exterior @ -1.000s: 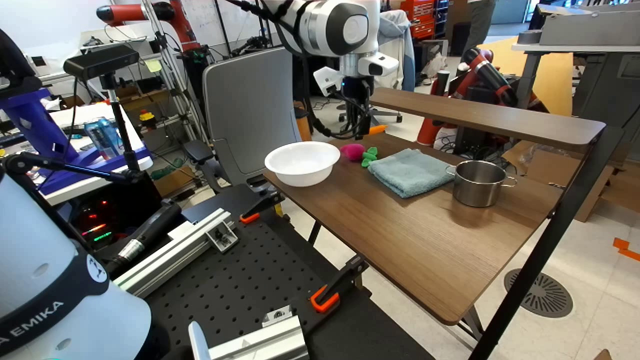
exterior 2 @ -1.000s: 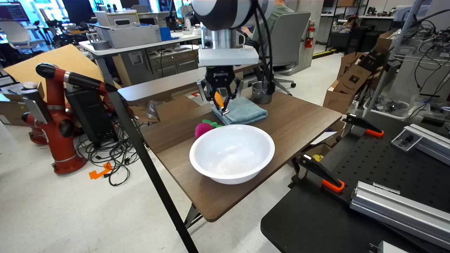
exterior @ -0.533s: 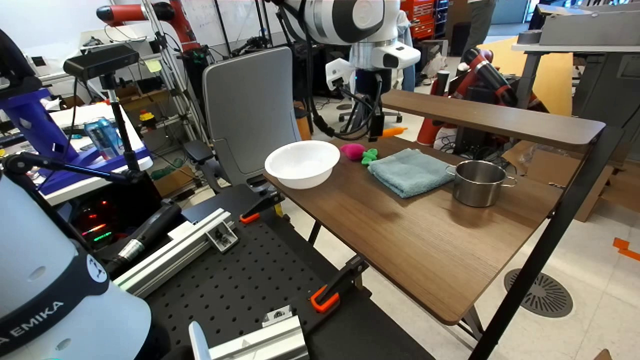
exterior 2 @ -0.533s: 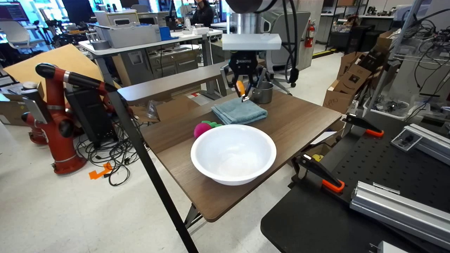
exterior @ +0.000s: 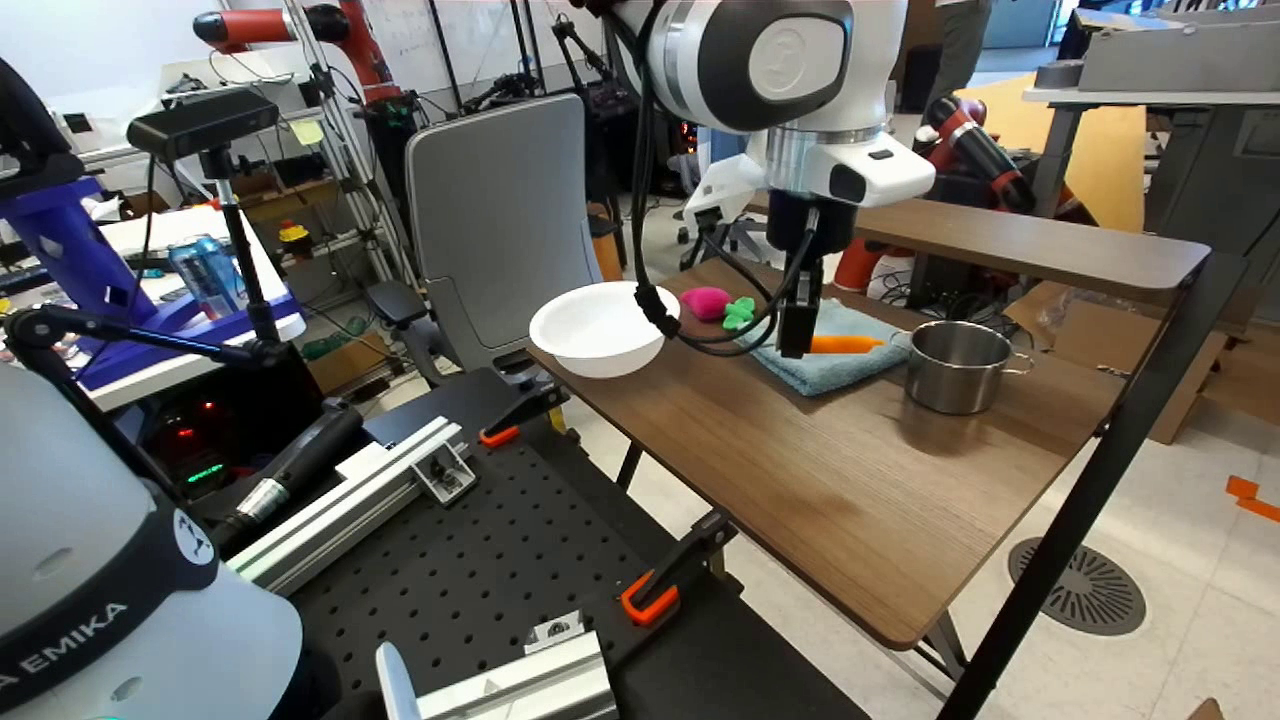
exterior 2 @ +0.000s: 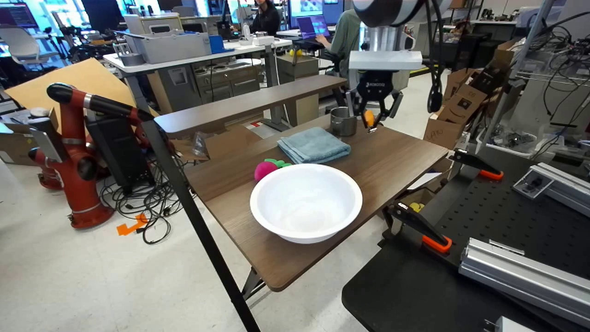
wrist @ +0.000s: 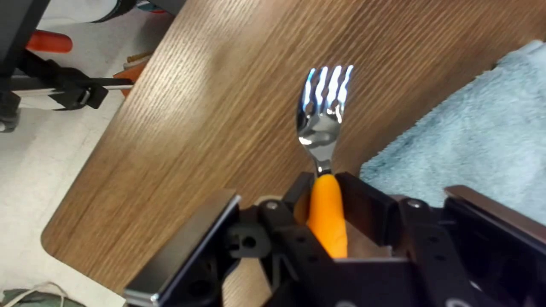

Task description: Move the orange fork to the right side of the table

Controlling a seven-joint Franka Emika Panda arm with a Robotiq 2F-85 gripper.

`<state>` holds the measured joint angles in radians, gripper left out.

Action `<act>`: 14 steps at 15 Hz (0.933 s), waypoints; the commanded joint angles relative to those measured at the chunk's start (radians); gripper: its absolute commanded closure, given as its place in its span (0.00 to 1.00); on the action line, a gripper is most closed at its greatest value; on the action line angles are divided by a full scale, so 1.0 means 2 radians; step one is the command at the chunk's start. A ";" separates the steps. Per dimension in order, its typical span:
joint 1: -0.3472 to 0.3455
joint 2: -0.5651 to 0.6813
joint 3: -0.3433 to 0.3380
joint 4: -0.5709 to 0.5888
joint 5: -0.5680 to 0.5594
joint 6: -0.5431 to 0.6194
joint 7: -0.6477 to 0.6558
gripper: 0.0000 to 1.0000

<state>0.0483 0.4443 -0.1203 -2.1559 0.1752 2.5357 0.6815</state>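
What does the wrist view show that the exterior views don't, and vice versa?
Only the wrist view shows the four tines of the orange fork one by one.
Only the exterior views show the white bowl, metal pot, pink-and-green toy and raised wooden shelf.
All three views share the gripper holding that fork, the blue-green cloth and the brown table.

White arm (exterior: pixel 790 60), black cables (exterior: pixel 656 310), black claw (wrist: pixel 326 197)

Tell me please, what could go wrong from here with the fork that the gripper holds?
The orange fork may twist or slip, since the gripper pinches it only around its middle. Its orange end could knock the metal pot, which appears close in both exterior views.
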 commanded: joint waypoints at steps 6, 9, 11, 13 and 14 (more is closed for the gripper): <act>-0.056 -0.009 -0.004 -0.070 0.051 0.060 -0.044 0.94; -0.075 0.004 -0.001 -0.061 0.073 0.063 -0.059 0.94; -0.082 0.012 -0.001 -0.056 0.084 0.064 -0.067 0.94; -0.090 0.024 0.001 -0.051 0.100 0.065 -0.075 0.94; -0.092 0.031 0.002 -0.048 0.105 0.066 -0.078 0.94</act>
<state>-0.1118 0.4634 -0.1366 -2.2775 0.3253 2.6350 0.5702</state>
